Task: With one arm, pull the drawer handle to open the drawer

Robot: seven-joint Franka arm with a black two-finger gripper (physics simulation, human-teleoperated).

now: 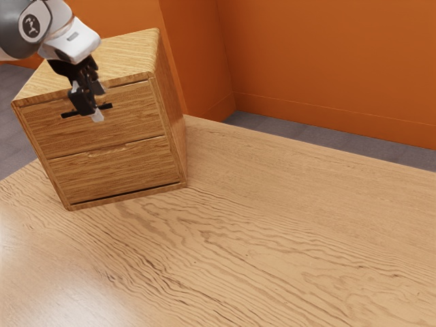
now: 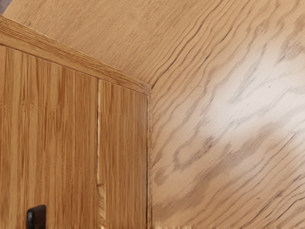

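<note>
Orange walls (image 1: 327,54) — drawer handle (image 1: 67,114) partly behind arm (image 1: 41,27).

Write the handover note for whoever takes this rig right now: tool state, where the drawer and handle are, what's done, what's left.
Tool: at the black handle of the top drawer; whether it grips the handle cannot be told.
Things: the wooden cabinet stands on the table, at the exterior view's left.
Done: the approach to the handle.
Left: confirm the grip, then pull. The top drawer's front looks flush with the cabinet, so it is not yet open.
</note>
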